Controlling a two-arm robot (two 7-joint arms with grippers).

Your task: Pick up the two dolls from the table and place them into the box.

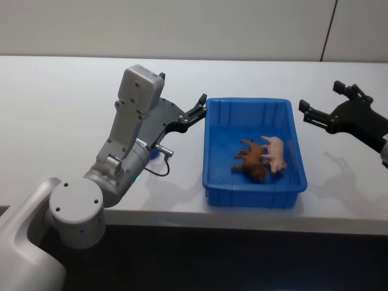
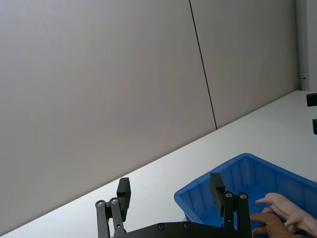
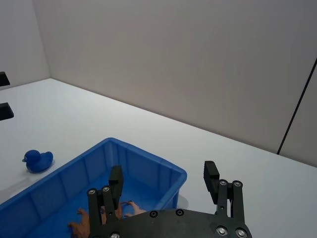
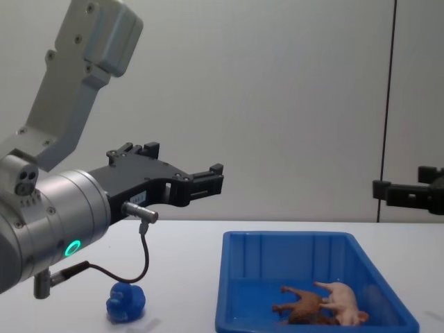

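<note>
Job apparently done, the brown four-legged toy [image 1: 250, 160] and pink pig [image 1: 276, 153] lie touching inside the blue bin [image 1: 254, 191] on the white surface [image 1: 60, 121], while the left tool [image 1: 200, 108] at its ten o'clock and right tool [image 1: 319, 99] at two o'clock hover released, empty.

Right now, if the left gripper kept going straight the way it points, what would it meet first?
Probably nothing near. The left gripper, open and high, points over the bin's far left corner, above its rim; it would likely pass over the table toward the wall, though depth is unclear.
</note>
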